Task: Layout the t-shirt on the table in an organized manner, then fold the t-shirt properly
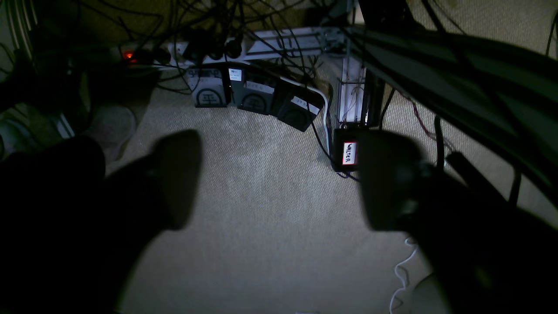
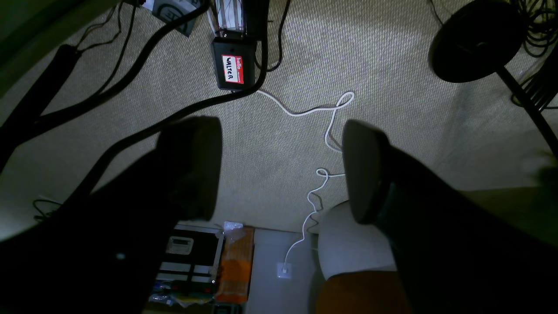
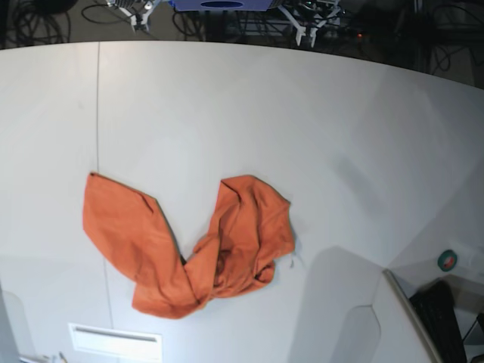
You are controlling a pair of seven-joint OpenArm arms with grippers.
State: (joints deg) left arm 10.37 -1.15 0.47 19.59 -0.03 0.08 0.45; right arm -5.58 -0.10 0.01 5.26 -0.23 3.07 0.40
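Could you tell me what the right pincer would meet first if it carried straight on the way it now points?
Probably the beige carpet. The open right pincer points down at the floor, nothing between its fingers; a thin white cable lies just beside that line. Depth is unclear.

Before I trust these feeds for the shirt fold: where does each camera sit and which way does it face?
Left wrist: on the left arm, facing carpet; open left gripper, foot pedals, the WALTER box.
Right wrist: on the right arm, facing carpet; open right gripper, white cable.
Base: overhead, looking down at the t-shirt, crumpled on the table; no arms show.
Both wrist views share the WALTER box.
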